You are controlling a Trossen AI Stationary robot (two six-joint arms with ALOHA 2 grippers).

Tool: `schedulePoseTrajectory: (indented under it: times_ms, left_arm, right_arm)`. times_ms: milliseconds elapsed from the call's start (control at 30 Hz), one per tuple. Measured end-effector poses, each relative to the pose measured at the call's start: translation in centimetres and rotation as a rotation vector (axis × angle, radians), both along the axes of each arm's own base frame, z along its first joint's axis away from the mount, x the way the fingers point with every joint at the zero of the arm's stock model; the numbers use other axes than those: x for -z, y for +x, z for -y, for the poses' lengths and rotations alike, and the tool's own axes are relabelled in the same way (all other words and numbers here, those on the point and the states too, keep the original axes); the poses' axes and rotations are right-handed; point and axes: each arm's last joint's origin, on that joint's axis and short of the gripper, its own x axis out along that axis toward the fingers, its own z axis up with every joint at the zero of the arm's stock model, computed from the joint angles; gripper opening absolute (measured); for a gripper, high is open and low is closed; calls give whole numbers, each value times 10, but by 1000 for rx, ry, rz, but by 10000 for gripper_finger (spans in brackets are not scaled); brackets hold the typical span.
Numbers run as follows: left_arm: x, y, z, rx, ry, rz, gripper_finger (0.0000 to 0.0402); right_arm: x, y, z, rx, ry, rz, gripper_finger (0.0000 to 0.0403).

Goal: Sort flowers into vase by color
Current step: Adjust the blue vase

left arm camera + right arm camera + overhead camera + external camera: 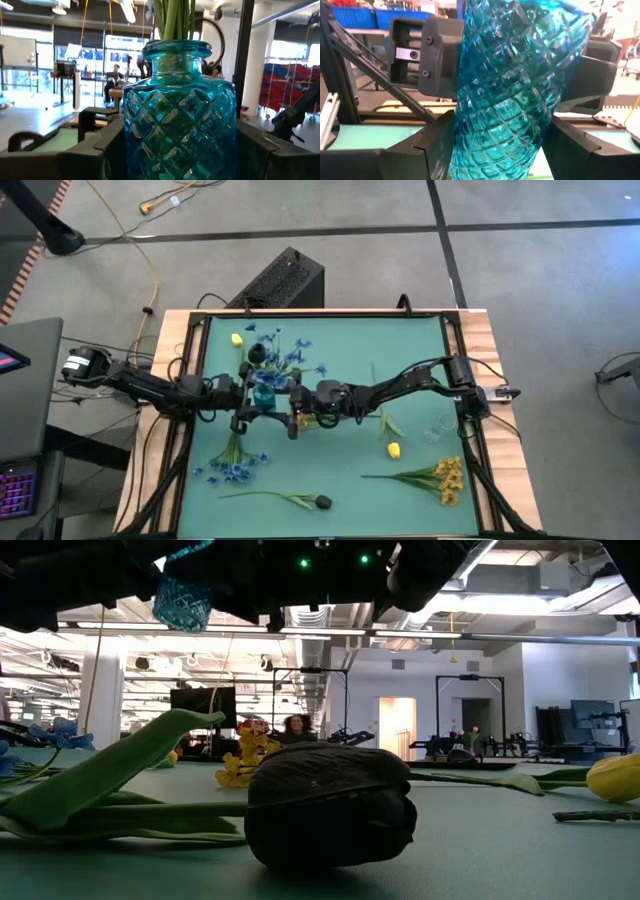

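Note:
A blue cut-glass vase (265,390) with blue flowers (282,360) in its neck hangs above the table's left part. My left gripper (250,395) comes from the left and is shut on it. My right gripper (293,406) comes from the right, its fingers on either side of the vase's lower body (500,145). Green stems (175,20) rise out of the neck. On the mat lie a blue sprig (232,465), a dark bud (330,805), a yellow bud (393,449), another yellow bud (237,338) and a yellow-orange cluster (448,478). My left gripper pinches the vase's body (135,145) between its two fingers (100,150), one on each side, coming about level from the table's left. The vase is lifted clear of the table, neck up. My right gripper has the vase's lower body (462,150) between its two fingers (432,150), coming level from the table's right. Both fingers lie against the glass, below my left gripper's fingers (427,55).
The green mat (340,480) lies inside a dark frame on a wooden table. Something small of clear glass (440,426) stands near the right edge. A black box (285,278) sits on the floor behind the table. People sit in the room beyond.

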Motion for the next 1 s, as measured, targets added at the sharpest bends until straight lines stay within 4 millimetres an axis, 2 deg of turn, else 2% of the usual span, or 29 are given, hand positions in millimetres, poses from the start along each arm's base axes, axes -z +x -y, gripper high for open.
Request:
schedulePoseTrajectory:
  times_ms: [167, 333, 1000]
  left_arm:
    - [7, 2, 0, 14, -40, -72, 249]
    - [10, 3, 0, 18, -61, -107, 256]
    - [20, 4, 2, 60, -51, -217, 258]
  right_arm:
    - [9, 0, 0, -3, 2, -100, 278]
    - [27, -3, -1, -7, -15, -266, 277]
    - [17, -3, -3, 1, -18, -199, 277]
